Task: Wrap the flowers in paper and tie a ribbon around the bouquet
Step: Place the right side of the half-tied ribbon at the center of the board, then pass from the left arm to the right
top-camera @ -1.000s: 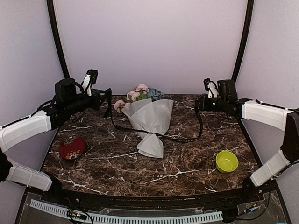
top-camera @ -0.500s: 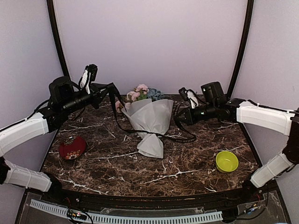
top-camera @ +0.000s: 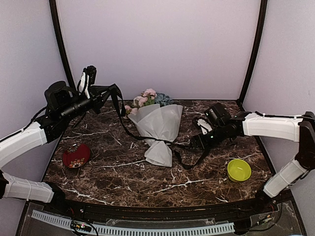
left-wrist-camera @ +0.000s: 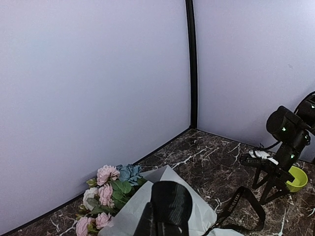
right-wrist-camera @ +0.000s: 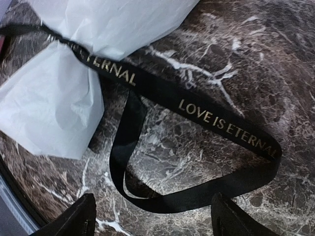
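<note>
Lying in the middle of the dark marble tabletop, the bouquet points its blooms toward the back wall and its closed end toward the arms. The flowers, pink, white and blue-grey with green leaves, come out of the wide mouth of the cone. The paper is frosted white; it is squeezed to a narrow waist near the lower end and spreads again below that.

The ribbon is black with the gold words "LOVE IS ETERNAL". It crosses the paper just at the waist. On the left side one length of it rises off the tabletop to the left pincer, which is raised above the back left part of the tabletop. This pincer is pressed together and pinches the ribbon. On the right side the ribbon lies in a loose loop on the marble, just beside the bouquet.

The right pincer is low over this loop. Its fingers are spread wide and hold nothing; the bend of the loop shows between them.

A red patterned pouch sits near the left edge and a green bowl near the right, both well apart from the bouquet.
</note>
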Action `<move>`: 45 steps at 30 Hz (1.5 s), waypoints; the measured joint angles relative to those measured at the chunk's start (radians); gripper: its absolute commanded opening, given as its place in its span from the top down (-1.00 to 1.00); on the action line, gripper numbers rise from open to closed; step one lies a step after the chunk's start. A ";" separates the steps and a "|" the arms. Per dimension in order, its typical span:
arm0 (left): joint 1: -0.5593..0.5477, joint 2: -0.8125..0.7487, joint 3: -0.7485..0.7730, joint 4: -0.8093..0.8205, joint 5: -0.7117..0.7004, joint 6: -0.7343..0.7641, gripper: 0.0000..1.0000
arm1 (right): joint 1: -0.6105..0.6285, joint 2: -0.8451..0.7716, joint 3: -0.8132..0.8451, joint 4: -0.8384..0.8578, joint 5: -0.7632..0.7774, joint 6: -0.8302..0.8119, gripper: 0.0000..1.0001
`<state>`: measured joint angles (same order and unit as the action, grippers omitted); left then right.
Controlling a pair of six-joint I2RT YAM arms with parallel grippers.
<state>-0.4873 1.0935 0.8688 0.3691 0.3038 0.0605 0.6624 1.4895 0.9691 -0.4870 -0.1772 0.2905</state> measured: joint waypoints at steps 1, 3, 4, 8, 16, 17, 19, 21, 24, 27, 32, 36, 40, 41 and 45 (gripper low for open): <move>0.000 0.000 0.000 0.000 0.003 0.000 1.00 | 0.000 -0.005 0.003 0.001 0.010 0.007 -0.60; 0.000 -0.002 0.000 0.000 0.009 0.000 1.00 | 0.007 -0.027 0.018 0.023 0.021 -0.005 -0.56; 0.000 -0.002 0.000 0.000 0.010 0.000 1.00 | 0.021 -0.038 0.035 0.044 0.024 -0.019 -0.55; 0.000 -0.016 0.000 0.000 0.012 0.000 1.00 | 0.147 -0.009 0.140 0.182 0.012 -0.098 -0.49; -0.002 -0.033 0.000 0.001 0.014 0.000 1.00 | 0.329 0.379 0.422 0.520 -0.029 -0.174 -0.41; -0.002 -0.033 0.000 0.001 0.014 0.000 1.00 | 0.335 0.425 0.447 0.532 -0.027 -0.180 -0.37; -0.004 -0.033 0.000 0.001 0.014 0.000 1.00 | 0.340 0.489 0.482 0.542 -0.013 -0.188 -0.23; -0.004 -0.033 0.000 0.001 0.014 0.000 1.00 | 0.341 0.533 0.505 0.553 0.011 -0.193 0.05; -0.004 -0.033 0.000 0.001 0.014 0.000 1.00 | 0.341 0.556 0.510 0.574 0.042 -0.202 0.47; -0.005 -0.033 -0.001 0.001 0.014 0.000 1.00 | 0.339 0.565 0.520 0.599 0.063 -0.196 0.86; -0.005 -0.033 -0.001 0.001 0.012 0.000 1.00 | 0.339 0.573 0.531 0.626 0.071 -0.202 1.00; -0.005 -0.033 -0.001 0.001 0.000 0.000 1.00 | 0.339 0.573 0.525 0.646 0.061 -0.204 1.00; -0.005 -0.021 -0.001 -0.002 -0.056 0.000 1.00 | 0.338 0.562 0.498 0.651 -0.006 -0.211 1.00; -0.005 -0.010 0.000 -0.004 -0.075 0.000 1.00 | 0.338 0.557 0.491 0.650 -0.031 -0.213 1.00; -0.006 0.102 0.043 -0.069 -0.179 -0.003 1.00 | 0.338 0.513 0.444 0.644 -0.156 -0.214 1.00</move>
<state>-0.4931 1.1954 0.9115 0.3004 0.1246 0.0578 1.0008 2.0022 1.4132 0.1574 -0.3336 0.0761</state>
